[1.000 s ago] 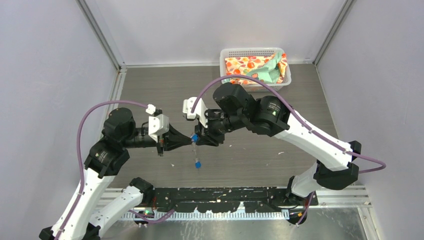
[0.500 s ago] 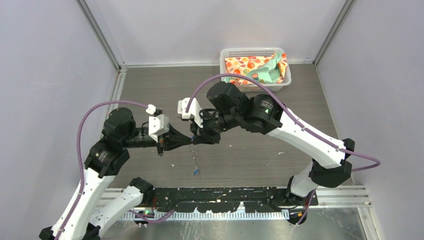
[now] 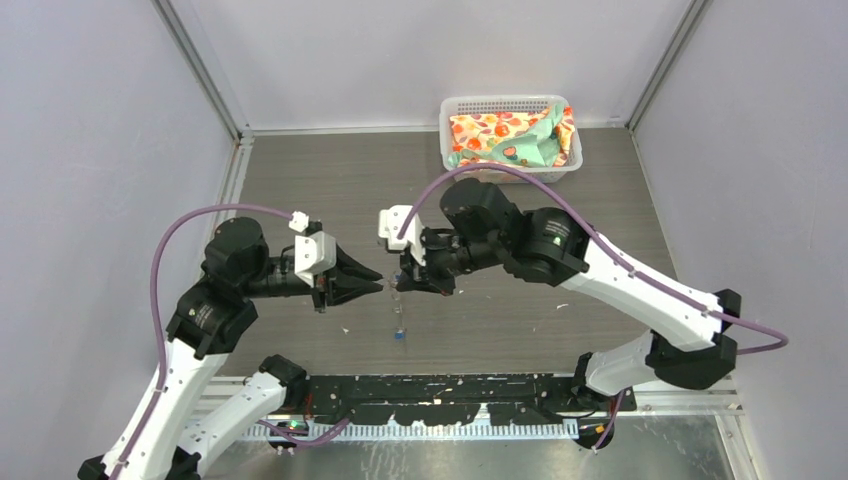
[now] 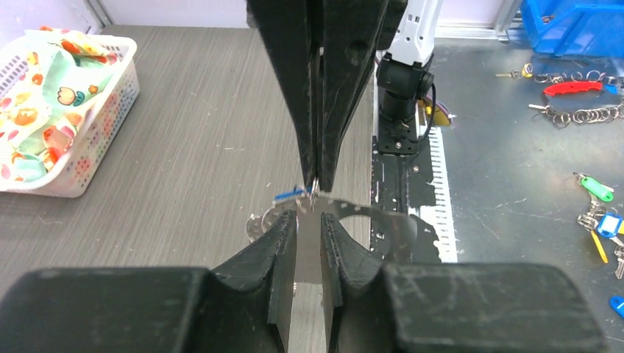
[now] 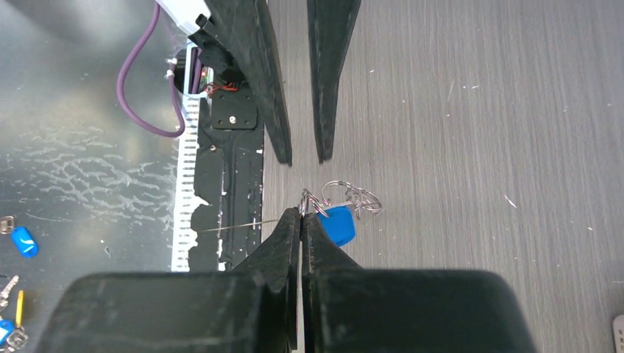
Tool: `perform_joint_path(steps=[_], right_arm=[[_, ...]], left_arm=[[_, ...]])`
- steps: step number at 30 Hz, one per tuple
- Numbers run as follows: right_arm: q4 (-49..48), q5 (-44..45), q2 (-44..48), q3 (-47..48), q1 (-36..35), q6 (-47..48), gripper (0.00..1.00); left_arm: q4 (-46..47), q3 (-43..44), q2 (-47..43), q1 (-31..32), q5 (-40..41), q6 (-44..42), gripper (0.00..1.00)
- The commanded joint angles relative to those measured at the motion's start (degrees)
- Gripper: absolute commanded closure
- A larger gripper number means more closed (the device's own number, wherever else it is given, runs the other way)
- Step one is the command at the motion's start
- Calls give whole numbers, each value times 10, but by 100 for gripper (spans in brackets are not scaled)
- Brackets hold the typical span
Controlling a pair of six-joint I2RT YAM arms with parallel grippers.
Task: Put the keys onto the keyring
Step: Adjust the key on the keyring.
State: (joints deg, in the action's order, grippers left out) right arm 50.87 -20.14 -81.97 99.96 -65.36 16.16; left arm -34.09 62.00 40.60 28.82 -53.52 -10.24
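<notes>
The keyring [image 3: 397, 312] hangs as a thin wire loop below my right gripper [image 3: 402, 285], which is shut on its top wire. One of the keys [image 3: 398, 336] shows as a blue speck at the loop's bottom. In the right wrist view the right gripper [image 5: 302, 215] pinches the wire rings, with a blue key head [image 5: 340, 225] just beside its tips. My left gripper [image 3: 381, 285] stands just left of the ring, tip to tip with the right one. Its jaws [image 4: 309, 219] are a little apart with nothing between them. A blue key [image 4: 288, 195] shows just beyond them.
A white basket [image 3: 500, 101] with patterned cloth stands at the back right of the table. The black base rail [image 3: 450, 385] runs along the near edge. Beyond that edge lie loose keys and rings [image 4: 581, 114] and a blue bin [image 4: 574, 22].
My right gripper has closed on the keyring and shifted right. My left gripper has let go and opened a little. The loop now hangs from the right gripper alone.
</notes>
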Motion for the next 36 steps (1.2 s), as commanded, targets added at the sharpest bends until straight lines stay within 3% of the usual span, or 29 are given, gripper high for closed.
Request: perform_joint_path(steps=[1, 6, 8, 9, 11, 14, 16, 20, 26, 36], right_arm=[[-147, 1, 83, -59, 3, -6, 99], [-204, -8, 118, -112, 5, -20, 99], [-204, -19, 121, -118, 5, -24, 99], [-203, -30, 122, -121, 5, -25, 99], [-199, -57, 120, -123, 7, -31, 99], [-189, -116, 107, -113, 14, -43, 99], [-170, -156, 91, -97, 18, -49, 99], [-119, -208, 53, -58, 19, -52, 99], [-96, -233, 14, -21, 20, -58, 99], [-60, -253, -32, 44, 27, -58, 99]], left_arm=[[15, 6, -10, 1, -4, -9, 79], [25, 0, -18, 1, -1, -8, 79], [40, 2, -22, 1, 8, -9, 71], [42, 4, -24, 1, 13, -17, 62], [33, 12, -25, 1, 8, -59, 54], [-25, 30, -21, 1, -54, -185, 51], [-34, 35, -18, 2, -71, -221, 50], [-76, 48, -11, 1, -122, -295, 54], [-102, 40, -16, 1, -170, -306, 66], [-201, 43, -23, 2, -175, -383, 83]])
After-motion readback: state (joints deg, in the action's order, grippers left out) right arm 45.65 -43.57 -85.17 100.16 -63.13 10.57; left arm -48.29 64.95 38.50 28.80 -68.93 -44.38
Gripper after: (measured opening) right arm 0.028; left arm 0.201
